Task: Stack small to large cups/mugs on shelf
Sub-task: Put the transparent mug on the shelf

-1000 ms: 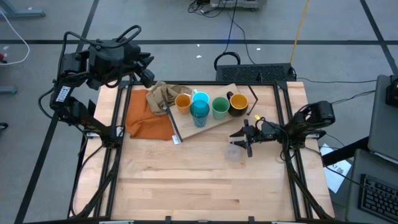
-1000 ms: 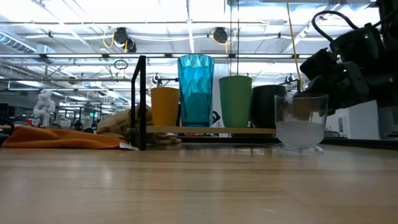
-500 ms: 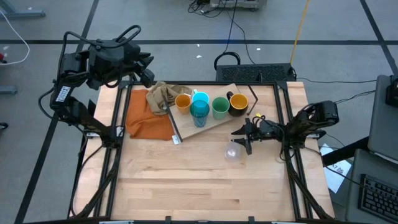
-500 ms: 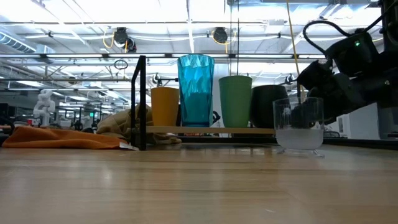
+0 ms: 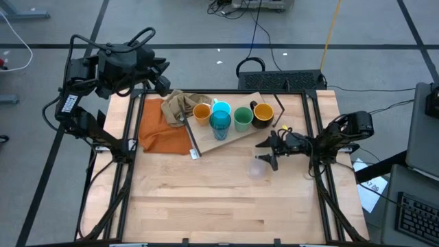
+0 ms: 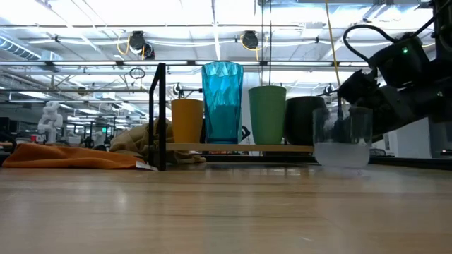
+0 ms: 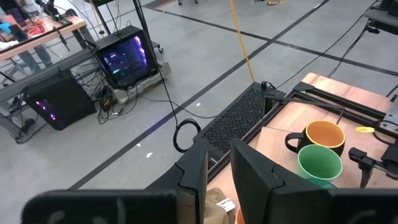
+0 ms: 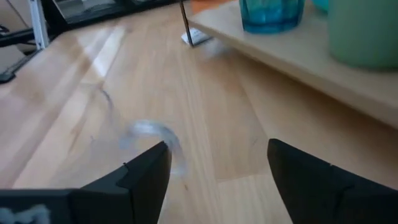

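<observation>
From above we see the pale wooden table (image 5: 206, 199) on grey floor, an orange cloth (image 5: 159, 127) beside the shelf (image 5: 236, 135), and the clear glass (image 5: 258, 168) just off the right gripper (image 5: 269, 154), whose fingers stand apart, holding nothing. The left gripper (image 5: 163, 77) waits at the back corner, nearly shut. At table height, the glass (image 6: 342, 136) looks blurred. The right wrist shows smooth woodgrain.
</observation>
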